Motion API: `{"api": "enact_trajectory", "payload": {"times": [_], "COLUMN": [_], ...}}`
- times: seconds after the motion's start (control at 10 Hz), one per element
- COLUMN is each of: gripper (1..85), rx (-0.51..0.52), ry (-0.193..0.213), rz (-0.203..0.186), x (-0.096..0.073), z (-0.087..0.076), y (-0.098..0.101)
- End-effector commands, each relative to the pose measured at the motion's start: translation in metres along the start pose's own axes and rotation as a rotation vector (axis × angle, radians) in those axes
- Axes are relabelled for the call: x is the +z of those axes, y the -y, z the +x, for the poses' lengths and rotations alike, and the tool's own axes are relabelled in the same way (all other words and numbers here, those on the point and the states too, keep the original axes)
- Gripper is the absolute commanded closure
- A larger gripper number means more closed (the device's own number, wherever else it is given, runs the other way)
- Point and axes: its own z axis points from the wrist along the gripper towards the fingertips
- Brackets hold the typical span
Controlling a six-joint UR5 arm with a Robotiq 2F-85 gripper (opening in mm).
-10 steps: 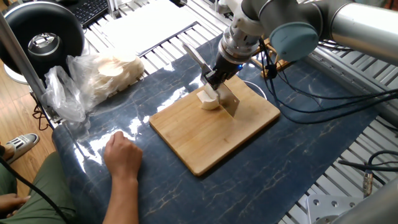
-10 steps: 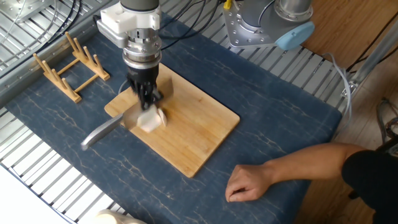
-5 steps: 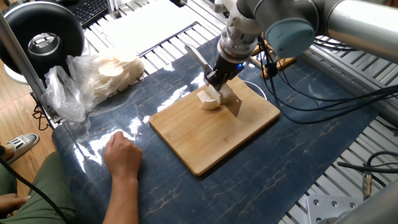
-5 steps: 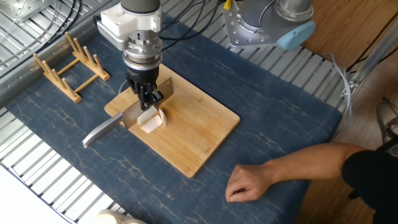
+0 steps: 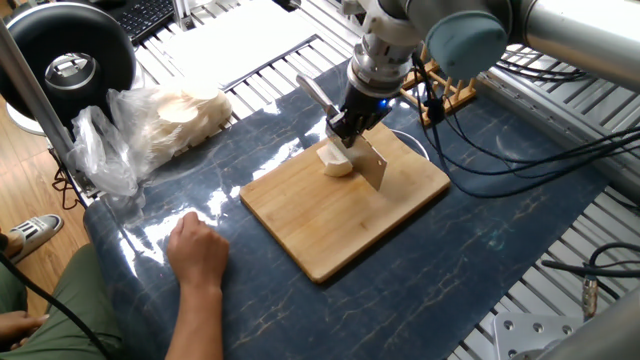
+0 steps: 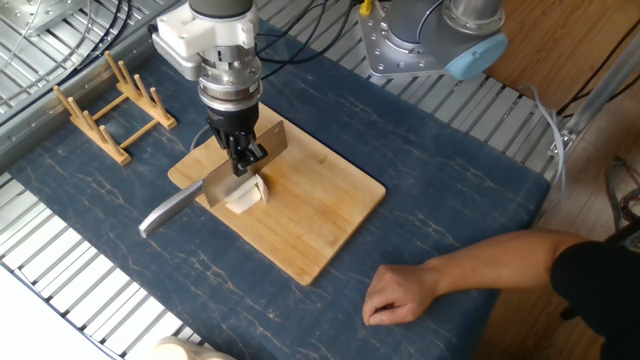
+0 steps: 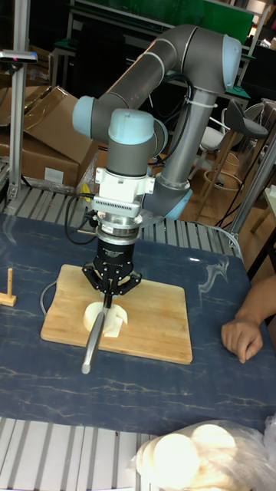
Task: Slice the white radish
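Note:
The white radish [image 5: 336, 161] lies on the wooden cutting board [image 5: 340, 225] as a cream chunk with a cut piece leaning against it [image 6: 243, 196] [image 7: 103, 317]. My gripper [image 5: 350, 124] [image 6: 244, 153] [image 7: 112, 294] hangs straight down just above it, shut on a knife. The knife's blade [image 6: 246, 166] [image 5: 373, 166] is down at the radish. Its grey handle [image 6: 165, 212] [image 7: 92, 342] sticks out past the board's edge.
A person's hand [image 5: 197, 250] [image 6: 398, 294] rests on the blue mat near the board. A clear plastic bag of pale round slices [image 5: 170, 118] lies at the mat's corner. A wooden rack [image 6: 108, 104] stands beside the board. Cables trail behind the arm.
The gripper has lifted the knife slightly. The blade was down in the radish and is still down at it. The radish and the person's hand stay put.

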Motion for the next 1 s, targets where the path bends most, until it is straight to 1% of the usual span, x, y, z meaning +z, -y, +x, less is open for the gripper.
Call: {"api": "enact_trajectory", "payload": {"times": [0.0,0.1,0.2,0.3,0.4,0.5,0.6,0.7,0.8,0.9], "gripper": [84.7,84.7,84.7,84.7,84.7,84.7,84.7,84.7,84.7,84.7], "rx": [0.009,0.017,0.016,0.018,0.019,0.016,0.021,0.012,-0.004,-0.006], "ry": [-0.049,-0.073,-0.093,-0.125,-0.136,-0.142,-0.146,-0.154,-0.157,-0.156], "rz": [0.016,0.023,0.039,0.031,0.028,0.037,0.033,0.048,0.077,0.081], "x": [-0.010,-0.015,-0.019,-0.026,-0.029,-0.030,-0.032,-0.034,-0.036,-0.036], "z": [0.005,0.007,0.008,0.011,0.011,0.011,0.010,0.010,0.010,0.009], "y": [0.002,0.001,0.004,0.003,0.003,0.004,0.003,0.007,0.013,0.014]}}
